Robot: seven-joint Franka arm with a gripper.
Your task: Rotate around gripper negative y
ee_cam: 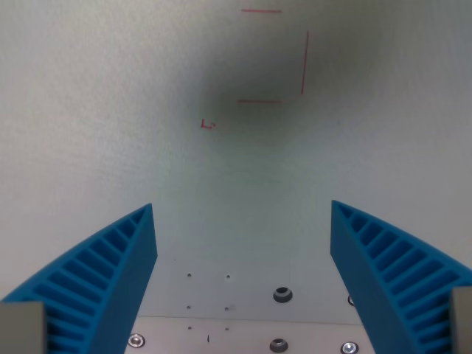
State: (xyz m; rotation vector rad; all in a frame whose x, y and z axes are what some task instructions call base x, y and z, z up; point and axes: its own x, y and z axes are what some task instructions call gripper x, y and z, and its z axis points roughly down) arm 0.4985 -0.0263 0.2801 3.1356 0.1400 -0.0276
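- Pincer [243, 214]: two blue ribbed fingers [110, 273] stand wide apart at the lower corners of the wrist view; nothing lies between them, nothing is held.
- Table [88, 110]: pale, matt surface below the pincer, carrying thin red line marks [276, 55] near the top of the view and a small red mark [208, 125] below them towards the view's left.
- Metal plate [243, 335] with screws and small holes runs along the bottom edge.
- Task's thing: none separate; the motion concerns the pincer itself, hanging clear above the table.
- Handling judgement: no load, so no weight, slip or breakage concern; no grasp point is required.
- Fingers look compliant; judged risk is only contact with the table during tilt.
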